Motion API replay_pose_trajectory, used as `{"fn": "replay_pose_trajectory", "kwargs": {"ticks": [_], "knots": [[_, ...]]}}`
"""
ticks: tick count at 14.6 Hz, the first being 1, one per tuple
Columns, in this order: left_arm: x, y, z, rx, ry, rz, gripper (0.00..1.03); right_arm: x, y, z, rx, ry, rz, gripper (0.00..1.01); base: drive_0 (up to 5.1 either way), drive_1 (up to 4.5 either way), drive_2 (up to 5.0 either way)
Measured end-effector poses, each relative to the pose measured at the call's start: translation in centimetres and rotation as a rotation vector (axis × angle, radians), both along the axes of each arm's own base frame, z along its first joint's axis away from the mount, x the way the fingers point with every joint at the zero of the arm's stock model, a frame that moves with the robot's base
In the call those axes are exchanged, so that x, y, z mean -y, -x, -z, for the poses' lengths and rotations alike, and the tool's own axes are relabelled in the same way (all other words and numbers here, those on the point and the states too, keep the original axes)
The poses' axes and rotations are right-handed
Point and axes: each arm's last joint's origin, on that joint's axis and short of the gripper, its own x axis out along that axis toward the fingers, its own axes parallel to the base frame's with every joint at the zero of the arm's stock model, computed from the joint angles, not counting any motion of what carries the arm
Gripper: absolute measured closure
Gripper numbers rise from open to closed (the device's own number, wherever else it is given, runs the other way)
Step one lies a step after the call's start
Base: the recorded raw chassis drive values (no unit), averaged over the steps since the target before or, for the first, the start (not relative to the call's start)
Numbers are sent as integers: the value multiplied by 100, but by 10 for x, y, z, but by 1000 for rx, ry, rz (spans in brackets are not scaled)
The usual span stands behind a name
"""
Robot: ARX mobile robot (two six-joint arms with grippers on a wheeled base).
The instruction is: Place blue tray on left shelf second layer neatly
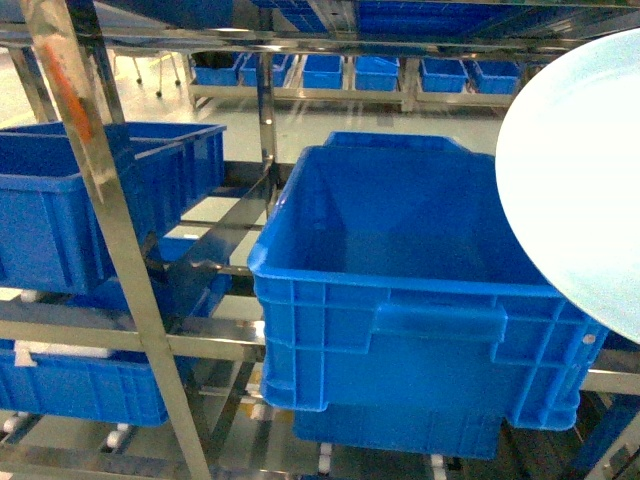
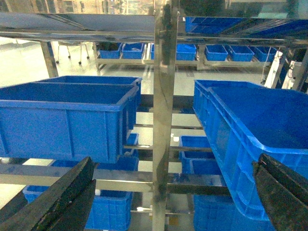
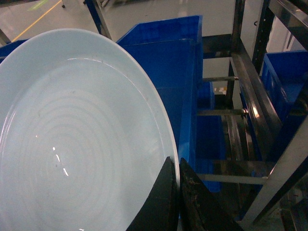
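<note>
Blue tray [image 3: 72,144]: pale sky-blue, faint concentric rings, glossy white glints. Crates [image 1: 400,280]: deep royal blue, ribbed sides. Rack uprights [image 2: 163,120]: mirror-bright steel; one upright carries an orange smear [image 1: 68,80]. Right gripper [image 3: 177,202] fingers [image 3: 161,202]: black.

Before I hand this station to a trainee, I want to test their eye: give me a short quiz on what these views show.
1. True or false: the blue tray already lies on the steel rack.
2. Which arm's jaws grip the tray's rim? A) left B) right C) both
3. Fill in: in the head view, the large blue crate straight ahead looks ____ inside.

Key: 1 false, it is held up at the right edge of the head view; 2 B, the right gripper pinches the rim while the left gripper is open; 3 empty.
</note>
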Motion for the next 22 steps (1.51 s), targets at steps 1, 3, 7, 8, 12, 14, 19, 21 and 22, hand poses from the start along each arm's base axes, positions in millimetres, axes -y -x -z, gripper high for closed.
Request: {"fn": "replay_pose_trajectory", "kwargs": {"ticks": [1,3,7,8,12,14,19,21,22], "knots": [[0,0,0,0,0,0,5,0,0,0,0,0,0,99,-150,261,-560],[0,0,0,0,0,0,5,0,0,0,0,0,0,99,-150,261,-560],[0,0,0,-5,0,0,5,0,-1,2,-8,-1,0,99,-150,261,-560],[0,0,0,-2,0,-1,5,0,-1,2,-6,-1,-2,99,-150,261,-560],[0,0,0,-1,0,-1,5,3,-4,2,18,-67,-32,99,-150,261,-560],[0,0,0,-1,0,-1,5,10,-12,14,-47,-158,12,99,-150,261,-560],[0,0,0,-1,0,-1,5,5,-42,42,-162,-323,74,99,-60,104,-224],[0,0,0,0,0,-1,5,0,-43,46,-179,-318,72,99,0,0,0],[0,0,0,-1,0,-1,5,-2,-43,43,-165,-313,71,99,0,0,0]]}}
